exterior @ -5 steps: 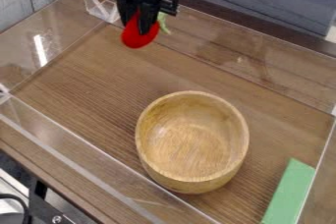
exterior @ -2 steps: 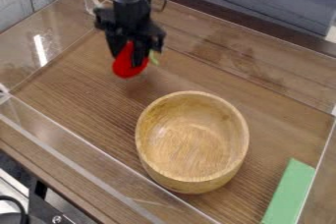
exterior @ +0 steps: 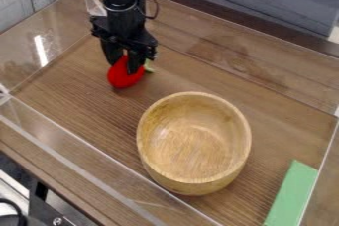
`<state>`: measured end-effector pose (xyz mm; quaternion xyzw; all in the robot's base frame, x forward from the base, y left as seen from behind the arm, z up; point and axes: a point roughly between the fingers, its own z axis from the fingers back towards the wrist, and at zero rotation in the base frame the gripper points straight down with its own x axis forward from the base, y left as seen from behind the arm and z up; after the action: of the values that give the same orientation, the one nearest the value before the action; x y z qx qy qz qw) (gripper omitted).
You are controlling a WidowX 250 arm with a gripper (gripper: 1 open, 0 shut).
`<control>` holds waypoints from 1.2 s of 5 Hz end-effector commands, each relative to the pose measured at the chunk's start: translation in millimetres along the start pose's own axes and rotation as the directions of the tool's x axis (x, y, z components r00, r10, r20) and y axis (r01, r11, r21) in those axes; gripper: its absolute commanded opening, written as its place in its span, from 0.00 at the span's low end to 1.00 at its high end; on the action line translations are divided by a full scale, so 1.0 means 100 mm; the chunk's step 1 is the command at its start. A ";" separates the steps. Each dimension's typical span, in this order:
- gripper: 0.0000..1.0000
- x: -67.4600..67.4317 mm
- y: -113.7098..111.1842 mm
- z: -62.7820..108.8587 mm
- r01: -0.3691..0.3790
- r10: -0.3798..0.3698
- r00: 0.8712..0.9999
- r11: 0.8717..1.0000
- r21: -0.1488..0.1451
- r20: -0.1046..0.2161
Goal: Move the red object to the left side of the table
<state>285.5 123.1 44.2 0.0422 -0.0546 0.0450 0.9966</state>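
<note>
The red object (exterior: 122, 76), a small strawberry-shaped toy with a bit of green at its right side, rests on the brown wood-grain table (exterior: 73, 101) in the far left part. My gripper (exterior: 127, 63) points straight down onto it, the black fingers hugging its upper half from both sides and hiding its top. The jaws look shut on the toy, whose lower half shows below the fingertips and touches the tabletop.
A round light wooden bowl (exterior: 195, 141) stands in the middle toward the front right. A flat green block (exterior: 294, 195) lies at the front right corner. Low clear acrylic walls (exterior: 79, 161) border the table.
The gripper has come down and toward the left front with the red object in it, from well above the tabletop until the toy meets the wood.
</note>
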 end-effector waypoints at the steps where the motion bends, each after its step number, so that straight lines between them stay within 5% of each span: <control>1: 1.00 0.05 0.02 0.08 -0.013 0.013 0.999 1.000 0.002 0.032; 2: 0.00 0.02 -0.01 0.00 -0.028 0.027 0.999 1.000 0.001 0.023; 3: 1.00 -0.01 -0.06 -0.02 -0.041 0.041 0.999 0.999 -0.011 0.011; 6: 1.00 0.07 0.19 0.11 -0.064 0.063 0.998 0.996 -0.058 -0.021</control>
<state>281.2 136.7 41.9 -0.0009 -0.0220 0.0750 0.9969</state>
